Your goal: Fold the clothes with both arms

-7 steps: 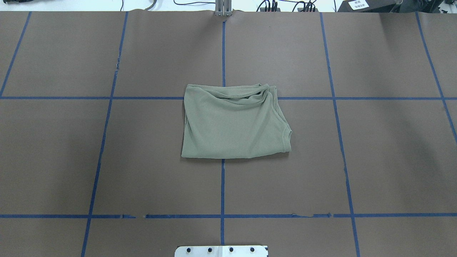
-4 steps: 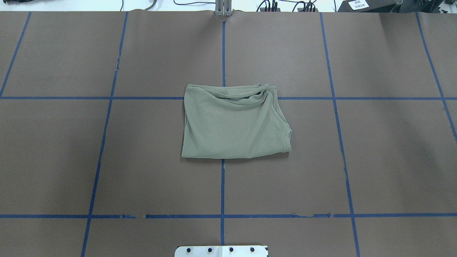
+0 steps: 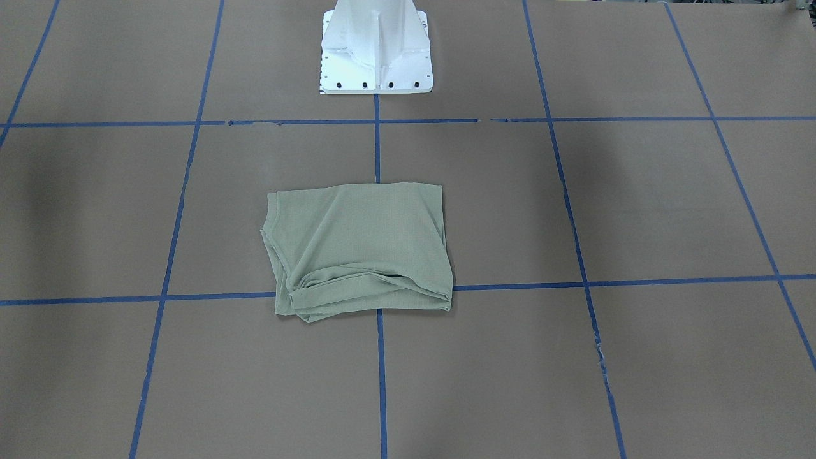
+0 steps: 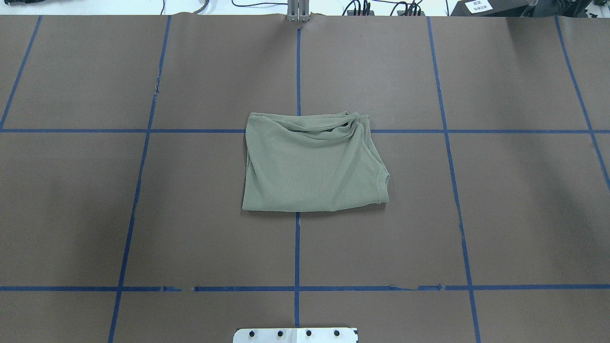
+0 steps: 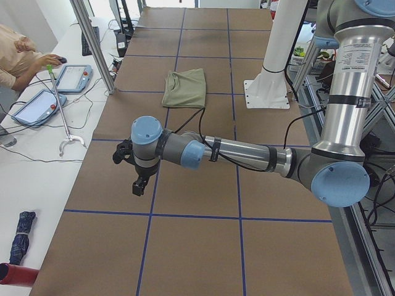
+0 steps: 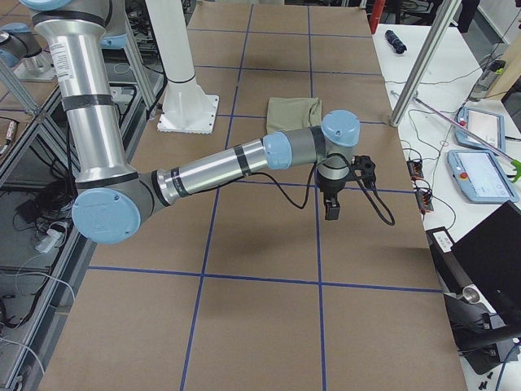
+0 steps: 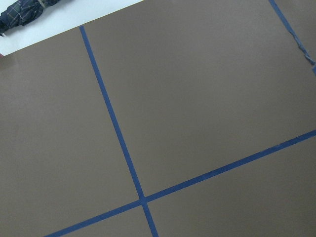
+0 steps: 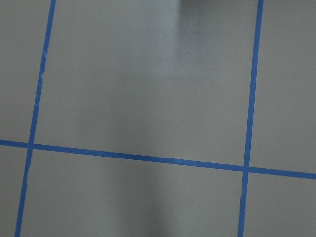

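Note:
The clothes are one sage-green shirt (image 4: 310, 166), folded into a rough rectangle at the table's middle, with bunched layers along its far edge. It also shows in the front view (image 3: 360, 248) and both side views (image 5: 185, 87) (image 6: 295, 110). My left gripper (image 5: 139, 185) hangs over bare table far toward the table's left end. My right gripper (image 6: 332, 210) hangs the same way toward the right end. Both are well away from the shirt, and I cannot tell if either is open or shut. The wrist views show brown table and blue tape, and the left one also a bit of the white bench with the folded umbrella.
The white pedestal base (image 3: 376, 51) stands at the robot's side of the table. Past the far edge, a white bench carries teach pendants (image 5: 74, 77), cables and a folded umbrella (image 5: 18, 237). A person's arm (image 5: 18, 55) rests there. A metal post (image 5: 92, 43) stands at the edge.

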{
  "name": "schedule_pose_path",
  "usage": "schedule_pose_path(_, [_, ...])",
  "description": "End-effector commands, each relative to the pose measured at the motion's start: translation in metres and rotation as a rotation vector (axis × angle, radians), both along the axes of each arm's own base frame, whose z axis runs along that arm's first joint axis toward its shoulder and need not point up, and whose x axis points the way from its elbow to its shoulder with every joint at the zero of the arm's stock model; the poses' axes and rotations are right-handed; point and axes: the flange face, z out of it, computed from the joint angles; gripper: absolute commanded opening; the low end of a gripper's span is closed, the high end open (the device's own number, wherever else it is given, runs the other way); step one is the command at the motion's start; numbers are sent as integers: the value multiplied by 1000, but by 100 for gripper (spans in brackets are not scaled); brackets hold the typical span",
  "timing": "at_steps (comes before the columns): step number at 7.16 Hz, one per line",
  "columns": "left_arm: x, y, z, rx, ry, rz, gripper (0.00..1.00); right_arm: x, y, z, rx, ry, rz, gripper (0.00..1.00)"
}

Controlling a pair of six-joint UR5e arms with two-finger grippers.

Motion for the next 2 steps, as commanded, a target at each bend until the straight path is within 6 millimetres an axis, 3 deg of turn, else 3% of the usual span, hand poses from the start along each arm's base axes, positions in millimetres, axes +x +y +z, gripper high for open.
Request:
schedule_pose_path(1, [-2, 6, 4, -141, -2, -3, 100, 2, 18, 34, -62, 6, 1, 100])
schedule_pose_path(2, [-2, 5, 2, -136, 0, -3, 100, 2, 20, 35, -66, 4, 1, 100])
